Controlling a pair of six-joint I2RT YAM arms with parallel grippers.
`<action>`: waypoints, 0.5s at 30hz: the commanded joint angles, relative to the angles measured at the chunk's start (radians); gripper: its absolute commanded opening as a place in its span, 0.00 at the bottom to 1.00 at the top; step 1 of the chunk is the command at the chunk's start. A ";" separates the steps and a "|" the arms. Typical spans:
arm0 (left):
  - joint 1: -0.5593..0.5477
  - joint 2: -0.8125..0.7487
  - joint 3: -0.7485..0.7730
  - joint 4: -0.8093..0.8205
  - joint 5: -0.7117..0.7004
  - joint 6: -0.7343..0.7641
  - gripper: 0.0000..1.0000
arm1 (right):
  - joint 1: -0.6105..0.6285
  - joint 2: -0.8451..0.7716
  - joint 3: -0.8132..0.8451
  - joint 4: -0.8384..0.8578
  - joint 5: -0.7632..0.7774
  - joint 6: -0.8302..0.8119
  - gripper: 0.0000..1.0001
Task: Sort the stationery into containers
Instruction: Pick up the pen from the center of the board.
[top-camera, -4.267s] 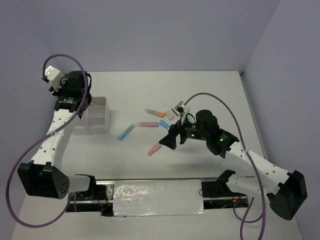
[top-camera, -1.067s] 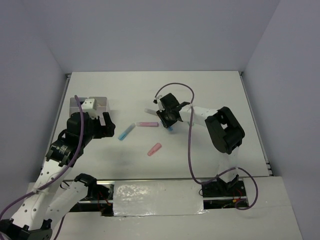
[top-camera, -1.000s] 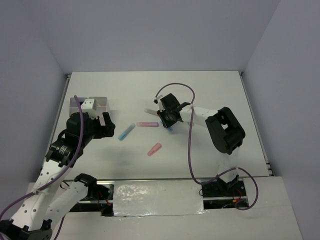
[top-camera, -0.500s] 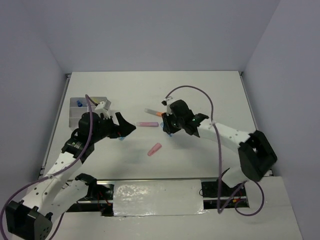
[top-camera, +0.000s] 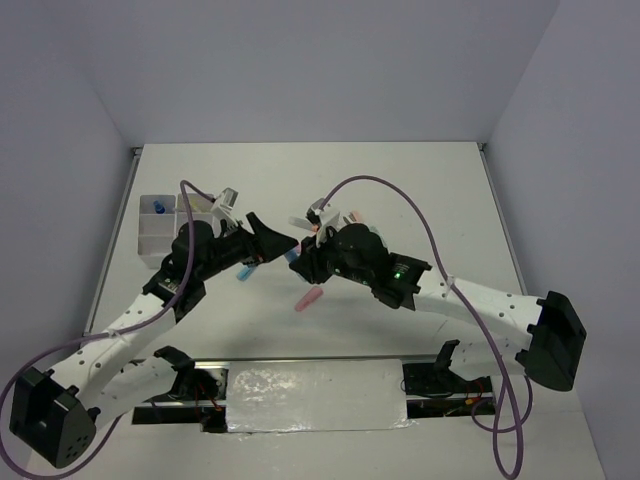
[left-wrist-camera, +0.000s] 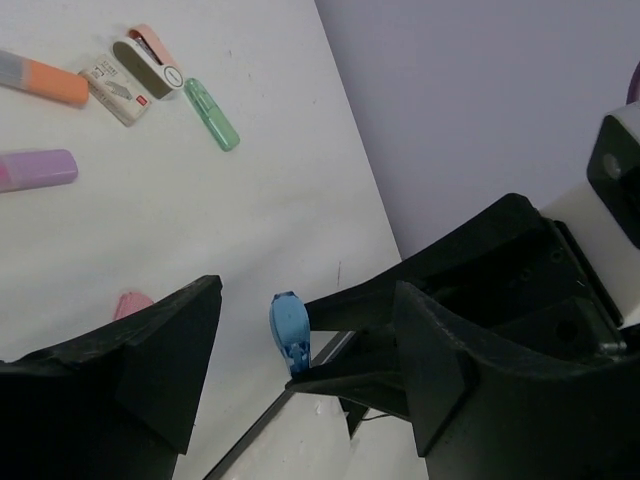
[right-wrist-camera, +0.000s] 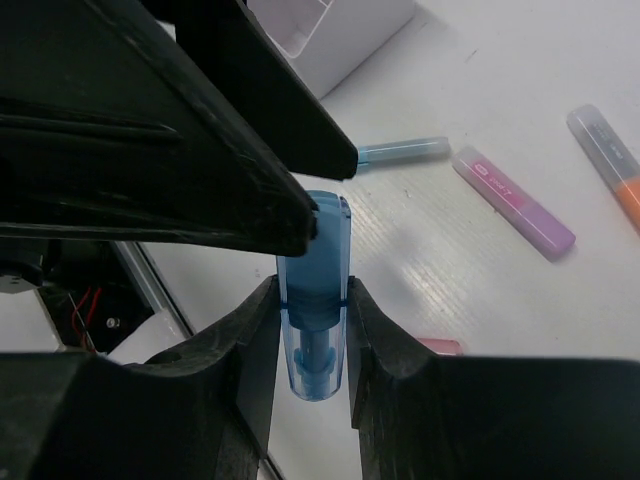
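Right wrist view showed the right gripper (right-wrist-camera: 315, 340) clamped on a short blue marker (right-wrist-camera: 313, 270), its two fingers pressed against the marker's sides and holding it above the table (top-camera: 420, 190). The left gripper (left-wrist-camera: 305, 310) had its jaws spread wide, one finger on each side of that marker, near it but not closed on it. From above, the two grippers met over the middle of the table, well apart from the white organizer (top-camera: 150, 240) at the left edge. A small blue-capped item (top-camera: 158, 210) sat in one far compartment. On the table lay a pale blue pen (right-wrist-camera: 400, 150), a purple marker (right-wrist-camera: 515, 200) and an orange-tipped marker (right-wrist-camera: 610, 150). A pink marker (top-camera: 310, 298) lay nearer the arm bases, and a green marker (left-wrist-camera: 212, 100) lay farther off.
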 joint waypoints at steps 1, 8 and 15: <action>-0.013 0.019 0.023 0.074 0.011 -0.032 0.80 | 0.022 -0.022 0.055 0.049 0.059 -0.008 0.03; -0.036 0.040 0.009 0.083 0.023 -0.043 0.59 | 0.034 0.030 0.121 -0.006 0.177 -0.039 0.03; -0.037 0.068 0.136 -0.090 -0.039 0.047 0.00 | 0.042 0.078 0.154 0.000 0.145 -0.068 0.20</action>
